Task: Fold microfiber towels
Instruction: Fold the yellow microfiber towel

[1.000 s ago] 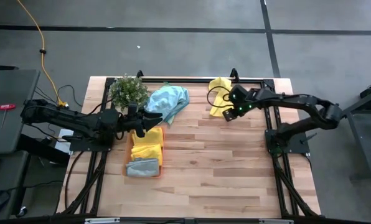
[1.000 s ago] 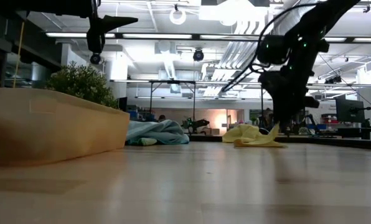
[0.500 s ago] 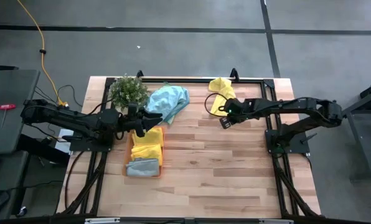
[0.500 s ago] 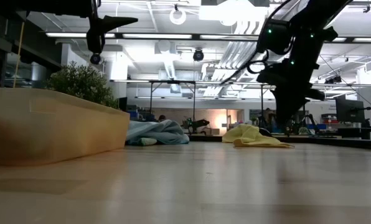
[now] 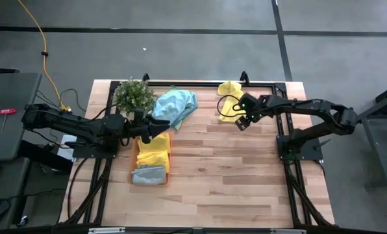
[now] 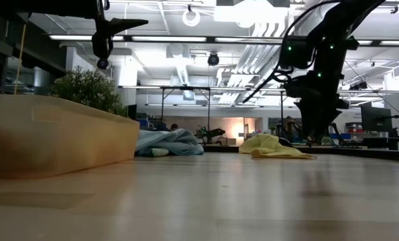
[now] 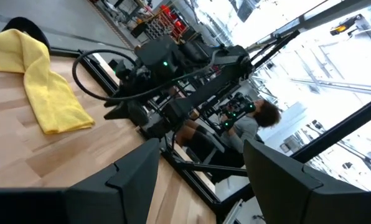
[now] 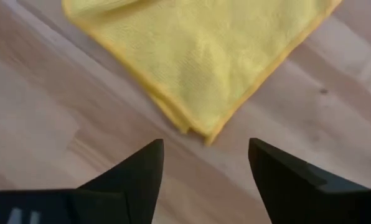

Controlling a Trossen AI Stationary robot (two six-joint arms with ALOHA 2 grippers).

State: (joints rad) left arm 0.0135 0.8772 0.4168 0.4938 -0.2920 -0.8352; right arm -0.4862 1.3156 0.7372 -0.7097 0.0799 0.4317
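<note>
A yellow towel point(image 5: 228, 101) lies loosely folded at the table's far right, one corner point(image 8: 201, 127) pointing toward my right gripper point(image 8: 204, 152). That gripper is open, pointing steeply down just above the wood beside the corner, touching nothing. A light blue towel point(image 5: 176, 104) lies bunched at the far middle. Two folded yellow towels point(image 5: 153, 148) and a grey one point(image 5: 148, 174) lie in the orange tray point(image 5: 134, 162). My left gripper point(image 5: 160, 122) hangs open and level over the tray's far end.
A small green plant point(image 5: 134, 95) stands at the far left beside the blue towel. Black frame rails point(image 5: 200, 83) run along the table's far edge. Bare wood point(image 5: 226, 175) covers the near and middle table. In the left wrist view a person point(image 7: 260, 118) sits beyond the table.
My right gripper has swung toward the table's near-left past the yellow towel's corner, then a little back toward the right. It has opened. The towel's corner, raised at the fingers a second ago, now lies flat on the wood.
</note>
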